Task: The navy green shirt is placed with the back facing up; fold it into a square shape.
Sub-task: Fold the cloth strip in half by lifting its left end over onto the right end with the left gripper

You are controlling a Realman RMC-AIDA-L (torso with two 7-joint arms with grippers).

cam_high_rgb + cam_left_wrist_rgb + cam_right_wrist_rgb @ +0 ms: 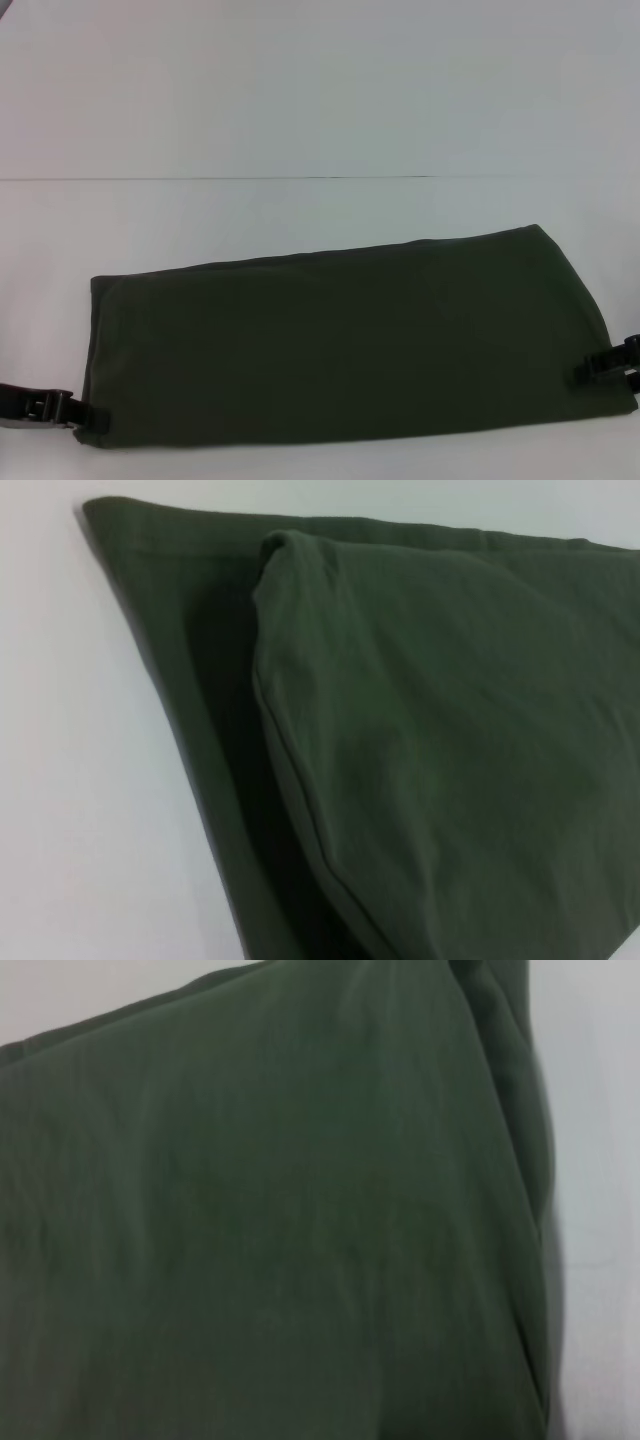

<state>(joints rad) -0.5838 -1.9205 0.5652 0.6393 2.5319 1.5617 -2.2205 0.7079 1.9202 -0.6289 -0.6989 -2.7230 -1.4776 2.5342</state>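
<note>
Navy green shirt [350, 340] lay folded into a long band across the near white tabletop [300, 100]. Left pincer [85, 415] at its near-left corner, right pincer [585, 375] at right edge; grip cannot tell.

- We counted one navy green shirt [350, 340], lying as a long folded band.
- We counted two black end effectors: the left end effector [85, 415] and the right end effector [585, 373].
- We saw one white tabletop [300, 110].
</note>
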